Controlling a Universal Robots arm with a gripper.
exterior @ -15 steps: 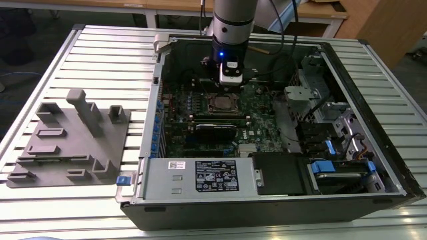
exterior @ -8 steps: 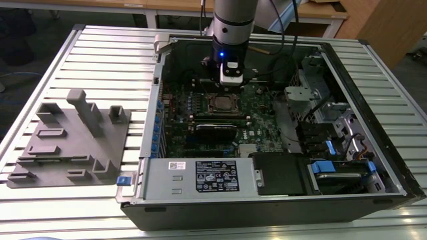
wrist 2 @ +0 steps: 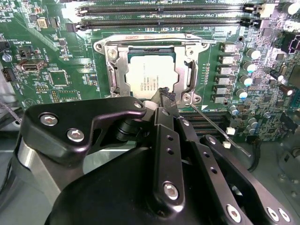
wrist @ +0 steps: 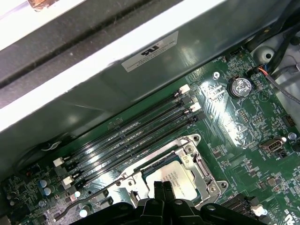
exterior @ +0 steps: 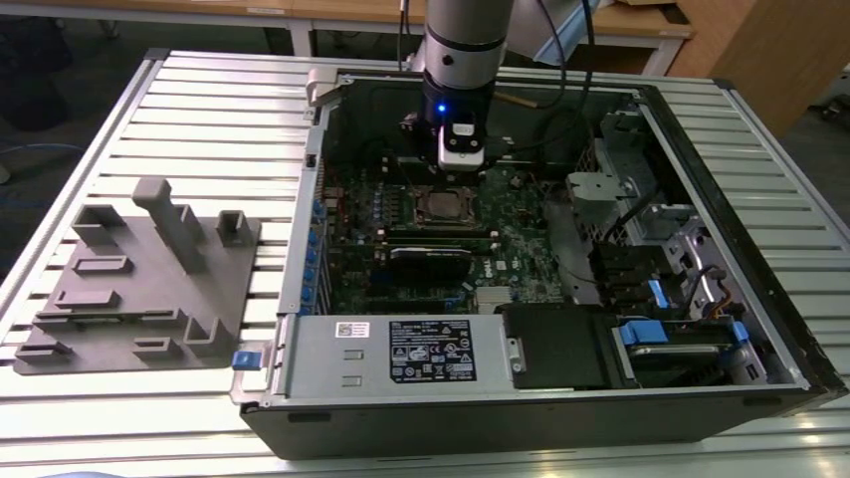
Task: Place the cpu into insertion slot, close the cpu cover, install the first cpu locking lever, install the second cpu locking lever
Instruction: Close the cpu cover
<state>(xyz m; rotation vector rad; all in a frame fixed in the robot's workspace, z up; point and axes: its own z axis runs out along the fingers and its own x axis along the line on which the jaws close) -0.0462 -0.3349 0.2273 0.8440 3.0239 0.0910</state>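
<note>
cpu [wrist 2: 151, 75] sitting under lowered cpu cover [wrist 2: 149, 49]; one locking lever [wrist 2: 220, 129] sticking out unlatched; gripper [wrist 2: 165, 93] fingers pressed together, hovering at cover edge.

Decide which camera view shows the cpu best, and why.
The second wrist view: the cpu lies close and nearly whole, face-on inside its cover. The first wrist view shows it slanted, partly behind the end effector. The exterior view shows it as a small square.

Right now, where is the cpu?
In the second wrist view the cpu lies inside the cover window, between the claw and the long memory slots.
</note>
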